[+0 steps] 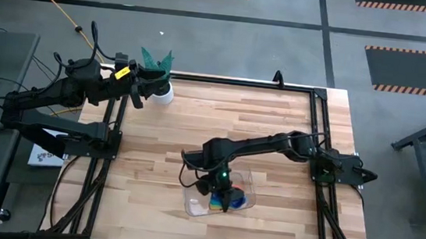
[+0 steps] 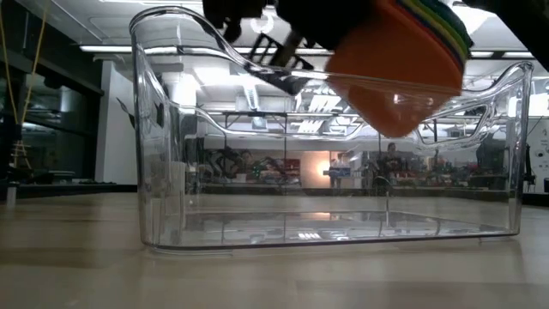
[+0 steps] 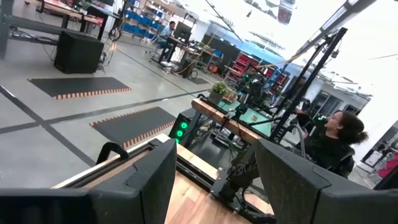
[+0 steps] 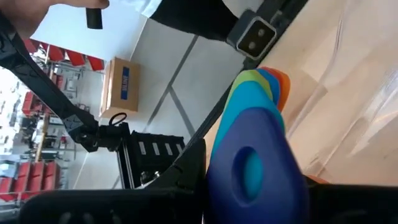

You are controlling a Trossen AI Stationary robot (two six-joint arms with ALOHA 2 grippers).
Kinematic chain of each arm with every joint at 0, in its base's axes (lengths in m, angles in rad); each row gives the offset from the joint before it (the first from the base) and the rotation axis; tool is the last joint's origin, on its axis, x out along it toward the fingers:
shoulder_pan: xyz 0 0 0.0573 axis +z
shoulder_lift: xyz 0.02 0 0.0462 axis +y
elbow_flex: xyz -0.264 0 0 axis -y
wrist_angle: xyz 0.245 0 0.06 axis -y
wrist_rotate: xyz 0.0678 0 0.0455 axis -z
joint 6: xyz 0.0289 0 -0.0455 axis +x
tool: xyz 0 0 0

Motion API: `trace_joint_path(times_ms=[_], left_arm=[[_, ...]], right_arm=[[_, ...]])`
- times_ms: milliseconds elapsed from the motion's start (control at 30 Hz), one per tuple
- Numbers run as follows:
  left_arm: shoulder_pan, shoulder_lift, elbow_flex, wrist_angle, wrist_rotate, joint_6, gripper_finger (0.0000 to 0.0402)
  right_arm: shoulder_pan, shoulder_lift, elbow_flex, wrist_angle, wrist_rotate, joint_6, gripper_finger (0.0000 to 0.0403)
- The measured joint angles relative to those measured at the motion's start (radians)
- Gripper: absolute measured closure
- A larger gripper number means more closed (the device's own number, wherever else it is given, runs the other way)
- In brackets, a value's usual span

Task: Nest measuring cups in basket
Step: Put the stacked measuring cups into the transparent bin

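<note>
Cups (image 2: 403, 73), nested in one stack, hang clenched in the right claw (image 1: 225, 197) above the basket (image 2: 163, 172).

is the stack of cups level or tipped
Tipped: the nested measuring cups hang slanted over the basket, orange bottom low, in the right tool.

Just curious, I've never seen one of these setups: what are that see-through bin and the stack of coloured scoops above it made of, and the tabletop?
The clear rectangular basket looks like glossy moulded plastic: see-through walls, bright reflections. The stacked coloured measuring cups seem smooth opaque plastic, probably rigid. The pale striped table looks like wooden planks with visible grain.
</note>
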Motion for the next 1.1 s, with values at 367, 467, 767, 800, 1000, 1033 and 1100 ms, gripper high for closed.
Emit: trace_joint_path(times_ms=[367,467,767,800,1000,1033,1100], left_arm=[[0.000,0.005,0.000,-0.001,0.000,-0.019,0.0191],[0.000,0.008,-0.001,-0.006,0.000,-0.026,0.0191],[0.000,0.019,0.000,-0.004,0.000,-0.026,0.0191],[0.000,0.019,0.000,-0.004,0.000,-0.026,0.0191],[0.000,0.019,0.000,-0.003,0.000,-0.026,0.0191],[0.000,0.019,0.000,-0.003,0.000,-0.025,0.0191],[0.000,0.019,0.000,-0.003,0.004,-0.025,0.0191]], right_arm=[[0.013,0.002,-0.165,0.075,0.080,-0.005,0.0342],[0.013,0.002,-0.193,0.078,0.081,-0.005,0.0342],[0.015,-0.001,-0.258,0.129,0.077,0.000,0.0342],[0.017,-0.003,-0.267,0.132,0.076,0.003,0.0342],[0.034,-0.003,-0.291,0.137,0.070,0.007,0.0318],[0.037,-0.003,-0.292,0.142,0.073,0.008,0.0305],[0.040,-0.003,-0.292,0.146,0.079,0.025,0.0281]])
